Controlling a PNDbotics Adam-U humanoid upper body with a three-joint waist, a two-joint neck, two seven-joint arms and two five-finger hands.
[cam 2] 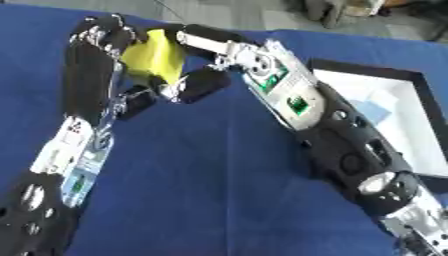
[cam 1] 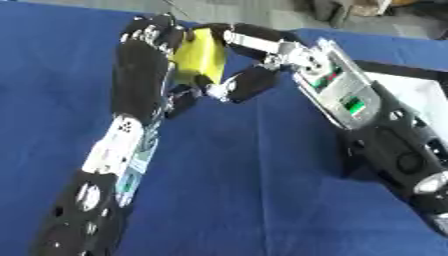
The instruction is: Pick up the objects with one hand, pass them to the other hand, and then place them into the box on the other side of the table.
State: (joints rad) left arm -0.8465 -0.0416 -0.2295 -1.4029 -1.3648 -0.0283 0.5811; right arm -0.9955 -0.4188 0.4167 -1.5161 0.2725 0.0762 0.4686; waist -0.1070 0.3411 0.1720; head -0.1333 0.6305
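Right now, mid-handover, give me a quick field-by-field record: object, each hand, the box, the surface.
object: yellow block, held above the table between both hands
left hand: left hand on the block's left side, fingers curled over its top
right hand: right hand on the block's right side, fingers above it and thumb below
box: black-rimmed box with white inside at the table's right, something pale blue in it
surface: blue tablecloth
handover state: both hands on the block, not yet released
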